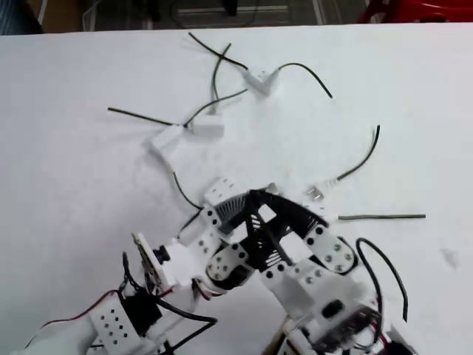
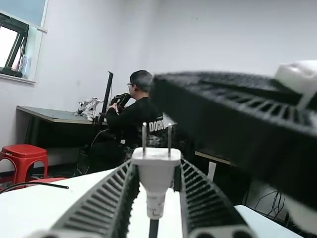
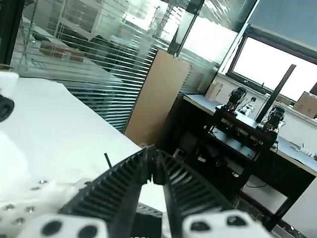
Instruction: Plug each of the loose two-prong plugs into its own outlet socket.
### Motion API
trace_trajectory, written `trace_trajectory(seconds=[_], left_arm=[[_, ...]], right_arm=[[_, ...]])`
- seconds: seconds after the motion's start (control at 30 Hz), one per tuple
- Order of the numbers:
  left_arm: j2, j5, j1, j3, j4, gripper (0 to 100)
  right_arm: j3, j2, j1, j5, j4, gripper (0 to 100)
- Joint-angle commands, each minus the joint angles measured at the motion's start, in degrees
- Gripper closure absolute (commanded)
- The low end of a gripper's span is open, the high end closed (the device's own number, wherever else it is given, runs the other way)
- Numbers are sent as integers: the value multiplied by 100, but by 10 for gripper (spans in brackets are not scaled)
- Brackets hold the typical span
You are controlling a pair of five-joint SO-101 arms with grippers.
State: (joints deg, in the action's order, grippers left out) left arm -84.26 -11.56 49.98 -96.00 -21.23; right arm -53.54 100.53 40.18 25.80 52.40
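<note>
Left gripper (image 2: 156, 171): clamped on a white plug (image 2: 155, 157), pinching its body, prongs pointing away from the wrist.
Slip risk: the hold is on smooth sides only, so pushing into a socket could drive the plug back or tilt its prongs.
Right gripper (image 3: 151, 153): closed and empty, crossing close by the left one; a swing could knock them together.
Loose plug (image 1: 316, 194): lying on the table (image 1: 66, 192) just past the arms, where a passing arm may sweep it.
Socket block (image 1: 207, 127): farther out and apparently unanchored, likely to slide when pushed.
Far socket block (image 1: 259, 80): same worry.
</note>
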Motion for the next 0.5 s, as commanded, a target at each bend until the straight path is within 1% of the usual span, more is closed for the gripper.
trace_trajectory(seconds=[0.0,0.1,0.3,0.47], left_arm=[[-57,35,84,26,-132,976],[-57,35,84,0,-105,976],[-57,35,84,0,-132,976],[-57,35,84,0,-132,976]], right_arm=[[-141,-171,-22,527,75,980],[-193,-382,-356,993,145,980],[-141,-1420,-1622,1644,-365,980],[334,-2422,-2457,1679,-602,979]])
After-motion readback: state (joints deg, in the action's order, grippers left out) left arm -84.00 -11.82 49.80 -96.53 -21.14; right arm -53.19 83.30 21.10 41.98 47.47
